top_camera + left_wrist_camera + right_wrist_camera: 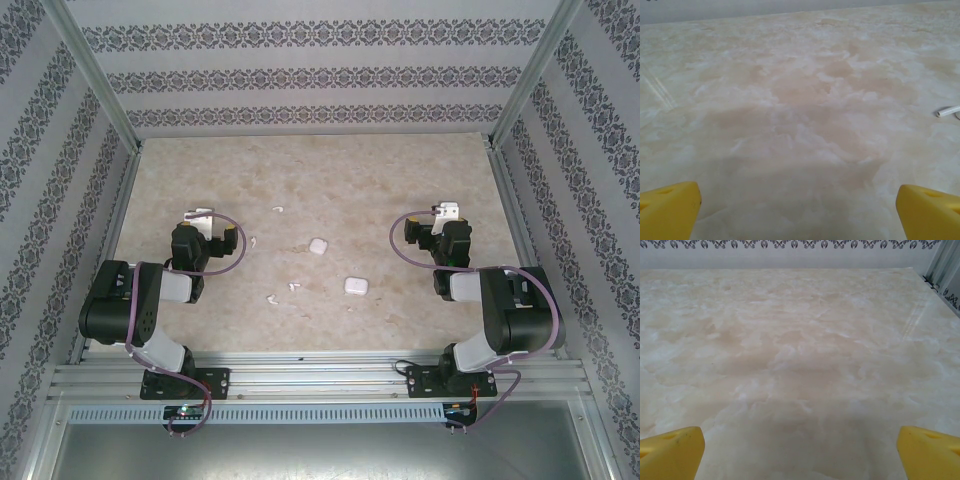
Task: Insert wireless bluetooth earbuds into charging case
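Two white rounded-square charging cases lie mid-table, one [319, 246] farther back and one [355, 286] nearer, both with lids down. Several tiny white earbuds are scattered to their left: one at the back [278, 210], one [254, 241] near the left arm, and a pair [272, 298] [294, 287] closer to the front. My left gripper [200, 215] [797, 212] stands open over bare table, its yellow fingertips [667, 210] far apart; an earbud's stem [947, 111] shows at the right edge of the left wrist view. My right gripper [445, 211] [800, 452] is open too, holding nothing.
The marble-patterned table [400, 180] is fenced by aluminium rails and patterned walls [300, 80] on three sides. Both arms sit folded back near their bases, left and right of the cases. In the right wrist view the back wall [790, 252] and a corner post [945, 270] show.
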`<state>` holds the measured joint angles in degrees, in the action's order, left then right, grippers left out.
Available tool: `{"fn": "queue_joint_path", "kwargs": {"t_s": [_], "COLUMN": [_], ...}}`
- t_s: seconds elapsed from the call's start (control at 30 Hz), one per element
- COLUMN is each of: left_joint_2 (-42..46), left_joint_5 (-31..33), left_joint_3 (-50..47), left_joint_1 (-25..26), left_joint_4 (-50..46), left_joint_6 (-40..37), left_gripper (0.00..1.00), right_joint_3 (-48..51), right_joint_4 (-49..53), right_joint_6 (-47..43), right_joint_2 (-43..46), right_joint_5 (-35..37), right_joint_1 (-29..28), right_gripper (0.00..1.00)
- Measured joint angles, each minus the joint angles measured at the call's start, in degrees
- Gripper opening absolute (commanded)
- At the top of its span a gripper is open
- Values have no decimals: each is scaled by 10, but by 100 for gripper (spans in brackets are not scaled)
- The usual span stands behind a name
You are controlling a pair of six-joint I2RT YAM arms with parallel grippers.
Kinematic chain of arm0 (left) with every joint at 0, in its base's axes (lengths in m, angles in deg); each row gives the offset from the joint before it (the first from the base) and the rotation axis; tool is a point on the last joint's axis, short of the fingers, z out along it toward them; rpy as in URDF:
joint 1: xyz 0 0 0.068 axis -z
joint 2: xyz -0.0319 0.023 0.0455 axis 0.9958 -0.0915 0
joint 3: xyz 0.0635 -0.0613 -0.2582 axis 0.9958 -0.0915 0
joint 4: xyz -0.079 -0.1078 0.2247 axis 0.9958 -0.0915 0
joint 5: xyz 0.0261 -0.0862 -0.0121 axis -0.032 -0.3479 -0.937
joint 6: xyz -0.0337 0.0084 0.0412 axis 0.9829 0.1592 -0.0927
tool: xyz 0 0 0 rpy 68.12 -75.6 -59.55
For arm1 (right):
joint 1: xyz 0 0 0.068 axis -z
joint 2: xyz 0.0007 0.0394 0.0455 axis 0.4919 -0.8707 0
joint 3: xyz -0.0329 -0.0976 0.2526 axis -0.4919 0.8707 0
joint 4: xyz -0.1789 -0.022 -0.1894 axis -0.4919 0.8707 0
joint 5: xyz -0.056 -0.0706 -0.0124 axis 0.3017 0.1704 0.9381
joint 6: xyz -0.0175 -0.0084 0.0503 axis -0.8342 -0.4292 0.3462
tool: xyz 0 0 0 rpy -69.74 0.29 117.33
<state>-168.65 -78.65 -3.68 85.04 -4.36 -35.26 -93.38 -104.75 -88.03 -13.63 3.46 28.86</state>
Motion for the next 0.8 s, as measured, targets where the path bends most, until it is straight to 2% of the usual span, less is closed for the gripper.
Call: {"fn": "queue_joint_path", "kwargs": {"t_s": [0.8], "left_joint_2": [0], "left_joint_5": [12], "left_joint_3": [0], "left_joint_1": [0], "left_joint_4": [0], "left_joint_6": [8], "left_gripper": [100], "right_joint_3": [0], "right_joint_4": [0], "right_joint_6": [0], "right_joint_2": [0], "right_joint_5": [-4], "right_joint_1": [0], "right_gripper": [98]}}
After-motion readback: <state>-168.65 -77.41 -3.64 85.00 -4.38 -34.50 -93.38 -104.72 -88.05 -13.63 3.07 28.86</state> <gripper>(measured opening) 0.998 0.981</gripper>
